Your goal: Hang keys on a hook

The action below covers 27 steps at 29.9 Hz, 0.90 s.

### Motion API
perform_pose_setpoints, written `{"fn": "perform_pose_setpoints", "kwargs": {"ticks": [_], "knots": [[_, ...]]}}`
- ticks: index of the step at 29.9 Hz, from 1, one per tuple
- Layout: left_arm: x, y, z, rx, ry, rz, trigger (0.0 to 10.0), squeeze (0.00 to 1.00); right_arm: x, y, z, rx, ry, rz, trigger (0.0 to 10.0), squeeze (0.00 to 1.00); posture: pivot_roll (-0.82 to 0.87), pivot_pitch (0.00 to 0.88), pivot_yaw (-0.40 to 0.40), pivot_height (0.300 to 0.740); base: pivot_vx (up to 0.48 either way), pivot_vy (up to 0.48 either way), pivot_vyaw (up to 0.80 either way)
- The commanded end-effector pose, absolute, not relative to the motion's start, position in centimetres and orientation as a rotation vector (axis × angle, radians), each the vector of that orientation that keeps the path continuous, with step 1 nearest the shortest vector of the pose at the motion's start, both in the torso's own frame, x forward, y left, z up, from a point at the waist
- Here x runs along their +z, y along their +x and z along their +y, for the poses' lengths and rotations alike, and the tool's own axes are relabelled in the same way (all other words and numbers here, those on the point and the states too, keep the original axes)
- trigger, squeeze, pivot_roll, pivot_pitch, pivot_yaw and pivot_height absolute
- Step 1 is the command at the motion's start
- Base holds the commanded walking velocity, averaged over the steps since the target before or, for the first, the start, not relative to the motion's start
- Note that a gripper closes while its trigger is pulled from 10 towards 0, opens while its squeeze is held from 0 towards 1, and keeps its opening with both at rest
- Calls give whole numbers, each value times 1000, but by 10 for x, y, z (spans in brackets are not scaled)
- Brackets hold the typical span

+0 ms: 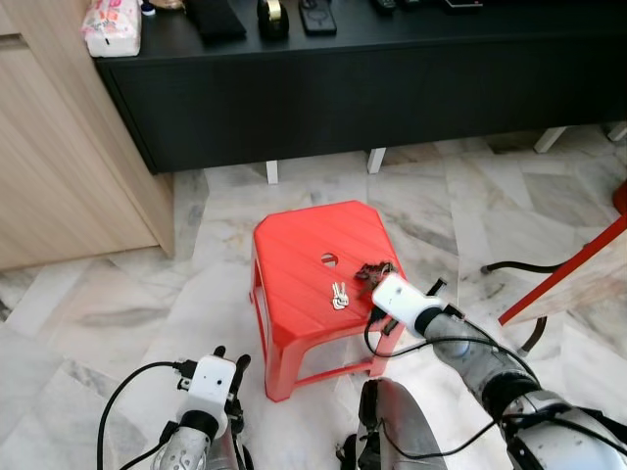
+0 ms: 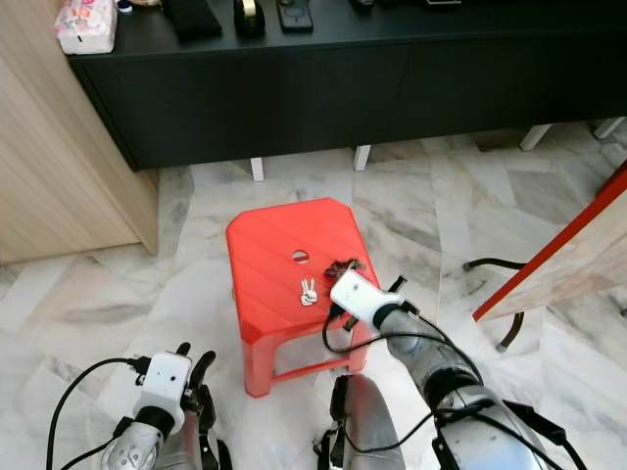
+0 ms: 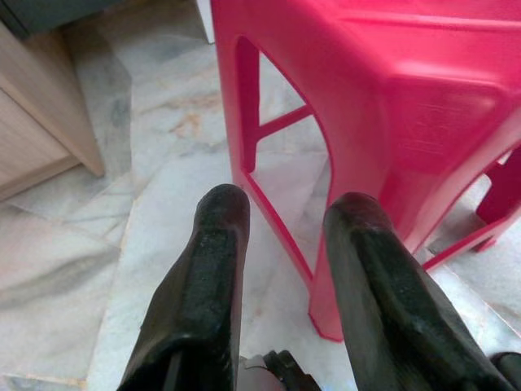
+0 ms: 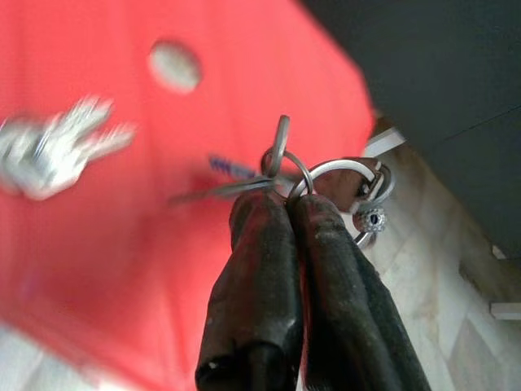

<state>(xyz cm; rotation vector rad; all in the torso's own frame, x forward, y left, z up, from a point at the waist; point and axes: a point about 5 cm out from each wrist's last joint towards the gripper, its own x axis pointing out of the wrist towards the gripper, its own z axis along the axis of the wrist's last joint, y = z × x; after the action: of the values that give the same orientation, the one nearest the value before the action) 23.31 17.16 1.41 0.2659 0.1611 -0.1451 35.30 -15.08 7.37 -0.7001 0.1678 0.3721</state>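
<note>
A red plastic stool (image 1: 309, 245) stands on the marble floor. My right gripper (image 4: 286, 198) is shut on a key ring with a dark tag, the bunch (image 1: 375, 270) held just over the stool's right edge. A second, silver bunch of keys (image 1: 339, 296) lies loose on the stool top near its centre hole (image 1: 328, 259). My left gripper (image 3: 281, 213) is open and empty, low beside the stool's near-left leg (image 3: 248, 106).
A long black cabinet (image 1: 372, 88) stands behind the stool, with a tissue pack (image 1: 112, 25) and small items on top. A light wooden cupboard (image 1: 59, 147) is at the left. A red-edged board (image 1: 573, 269) leans at the right, with black tubular legs on the floor.
</note>
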Motion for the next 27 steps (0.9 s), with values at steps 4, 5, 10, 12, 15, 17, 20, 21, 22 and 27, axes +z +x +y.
{"fn": "perform_pose_setpoints", "kwargs": {"ticks": [4,5,10,12,15,17,20,21,22,27], "knots": [[1,228,174,-138,270,214,10000,0,78,353,-153,343,-518,139,0,0,32,135,-104,602,0,0,0],[0,228,174,-139,272,216,10000,0,80,353,-154,338,-480,125,0,0,31,120,-102,602,0,0,0],[-2,236,174,-140,283,221,10000,0,95,356,-158,278,-298,19,0,0,30,73,-98,602,0,0,0],[-1,239,174,-141,289,219,10000,0,103,359,-159,261,-179,-16,0,0,30,49,-97,602,0,0,0],[-1,241,174,-146,297,215,10000,0,106,361,-161,238,-81,-15,0,0,32,37,-96,602,0,0,0],[0,245,174,-152,308,212,10000,0,109,364,-164,198,57,-9,0,0,33,22,-95,602,0,0,0],[1,248,176,-150,314,210,10000,0,105,367,-167,142,269,50,0,0,34,9,-92,602,0,0,0],[1,251,178,-147,317,207,10000,0,100,366,-167,140,229,85,8314,0,35,4,-92,602,0,0,0],[1,251,179,-145,318,206,10000,0,98,365,-167,143,193,98,8314,0,35,4,-92,602,0,0,0],[2,255,181,-141,324,207,10000,0,99,363,-168,158,163,59,10000,0,33,0,-88,602,0,0,0]]}}
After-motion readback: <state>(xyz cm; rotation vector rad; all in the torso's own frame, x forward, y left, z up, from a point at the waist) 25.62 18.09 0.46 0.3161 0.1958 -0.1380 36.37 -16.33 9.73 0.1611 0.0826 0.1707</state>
